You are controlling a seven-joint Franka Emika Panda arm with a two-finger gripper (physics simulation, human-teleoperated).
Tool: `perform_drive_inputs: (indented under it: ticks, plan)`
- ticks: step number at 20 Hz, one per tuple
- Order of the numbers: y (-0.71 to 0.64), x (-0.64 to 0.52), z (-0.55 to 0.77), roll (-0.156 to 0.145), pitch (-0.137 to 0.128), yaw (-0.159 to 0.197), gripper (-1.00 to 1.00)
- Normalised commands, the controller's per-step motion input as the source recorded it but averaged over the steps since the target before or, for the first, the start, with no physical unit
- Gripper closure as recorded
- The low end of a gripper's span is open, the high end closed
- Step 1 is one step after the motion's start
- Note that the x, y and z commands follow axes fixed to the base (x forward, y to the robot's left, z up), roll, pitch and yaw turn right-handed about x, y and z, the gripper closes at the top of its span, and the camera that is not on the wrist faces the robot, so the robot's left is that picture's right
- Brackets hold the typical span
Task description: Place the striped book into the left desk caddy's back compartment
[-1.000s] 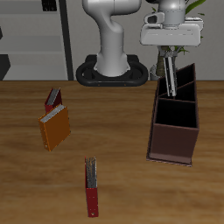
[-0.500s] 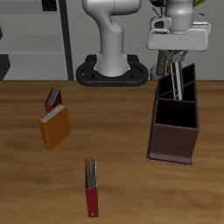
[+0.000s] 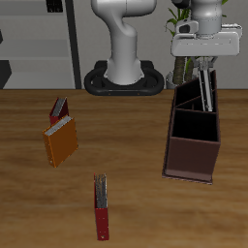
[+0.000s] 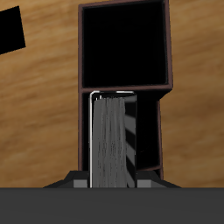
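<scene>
The left desk caddy (image 3: 192, 145) is a long dark reddish-brown box beside the table's edge. The striped book (image 3: 203, 92) hangs tilted above its back compartment (image 3: 190, 97), the section just behind the large front one, with its upper end rising above the rim. My gripper (image 3: 207, 65) hangs right over that end and is shut on the book's top. In the wrist view the striped book (image 4: 114, 140) fills the space just below my gripper (image 4: 114, 181), held above the back compartment (image 4: 150, 131), with the neighbouring section (image 4: 122, 44) dark beyond it.
An orange book (image 3: 60, 142) stands mid-table on the far side from the caddy, with a small dark red book (image 3: 59, 107) behind it. Another dark red book (image 3: 101, 208) lies near the front edge. The robot's base (image 3: 121, 79) sits at the back.
My gripper has shifted sideways over the caddy's far end with the striped book, and the book is still held above the back compartment at about the same tilt.
</scene>
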Motion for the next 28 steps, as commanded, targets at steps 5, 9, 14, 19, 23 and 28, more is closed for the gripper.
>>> perform_drive_inputs:
  ticks: [5, 9, 14, 19, 23, 28]
  plan:
    - [0.06, 0.13, -0.05, -0.011, 0.006, -0.001, 1.00]
    - [0.06, 0.22, -0.24, 0.006, 0.040, 0.002, 1.00]
    - [0.11, 0.12, -0.35, 0.029, 0.070, 0.008, 1.00]
    - [0.12, 0.04, -0.28, 0.023, 0.047, 0.016, 1.00]
    - [0.07, 0.05, -0.26, 0.034, 0.060, 0.032, 1.00]
    - [0.01, 0.08, -0.20, 0.048, 0.078, 0.010, -1.00]
